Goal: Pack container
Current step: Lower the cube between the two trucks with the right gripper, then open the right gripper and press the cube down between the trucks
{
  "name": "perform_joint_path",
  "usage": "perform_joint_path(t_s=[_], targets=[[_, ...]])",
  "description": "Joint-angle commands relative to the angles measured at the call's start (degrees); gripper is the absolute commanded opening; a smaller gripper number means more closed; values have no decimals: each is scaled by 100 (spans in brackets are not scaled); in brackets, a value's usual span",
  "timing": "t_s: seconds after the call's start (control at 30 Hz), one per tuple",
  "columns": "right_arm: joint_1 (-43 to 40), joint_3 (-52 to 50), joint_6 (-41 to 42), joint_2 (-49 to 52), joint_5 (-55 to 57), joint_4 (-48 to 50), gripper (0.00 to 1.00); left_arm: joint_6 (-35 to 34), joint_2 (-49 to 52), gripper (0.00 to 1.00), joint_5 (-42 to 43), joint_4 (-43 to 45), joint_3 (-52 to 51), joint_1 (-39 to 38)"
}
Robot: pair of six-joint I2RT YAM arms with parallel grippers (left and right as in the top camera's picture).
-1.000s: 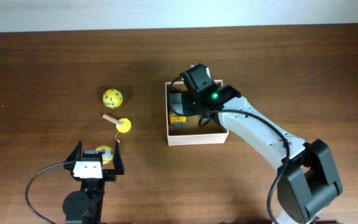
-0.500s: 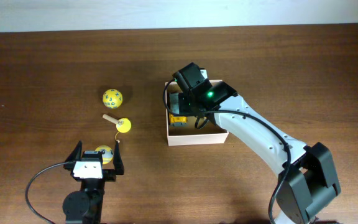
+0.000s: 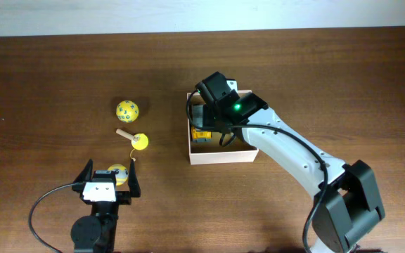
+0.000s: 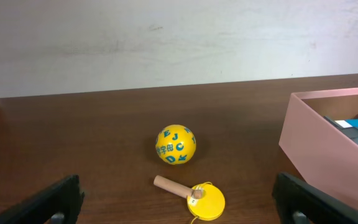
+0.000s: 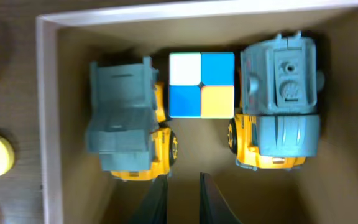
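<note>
The container (image 3: 223,156) stands right of the table's middle, white-walled with a tan inside (image 5: 47,112). In it lie two grey-and-yellow toy trucks (image 5: 129,121) (image 5: 279,106) with a coloured cube (image 5: 201,84) between them. My right gripper (image 5: 182,177) hangs over the box's inside, its fingers almost together with nothing between them. A lettered yellow ball (image 3: 127,109) (image 4: 176,144) and a yellow disc (image 3: 140,143) (image 4: 206,201) with a wooden peg (image 4: 173,186) lie left of the box. My left gripper (image 3: 107,184) (image 4: 179,214) stands wide open and empty at the front left.
A second yellow ball (image 3: 118,171) sits between the left gripper's fingers in the overhead view. The right arm (image 3: 287,144) reaches across from the front right. The box's wall (image 4: 319,146) shows at the right of the left wrist view.
The right gripper's jaws have closed, and its wrist has shifted slightly left over the box. The left arm and the toys on the table have not moved.
</note>
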Motion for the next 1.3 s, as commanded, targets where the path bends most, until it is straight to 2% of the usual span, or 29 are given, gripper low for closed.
perform_joint_path(t_s=[0.0,0.5,0.77,1.27], targets=[[15,-249,254,221,13,81,13,94,-17,99,44,-4,-31,35],[11,-422,693,621,140,197,13,94,-17,99,46,-4,-31,35],[-37,-422,688,942,168,490,13,92,-17,99,44,-4,-31,35],[-367,-420,356,964,363,796,13,92,-17,99,46,-4,-31,35]])
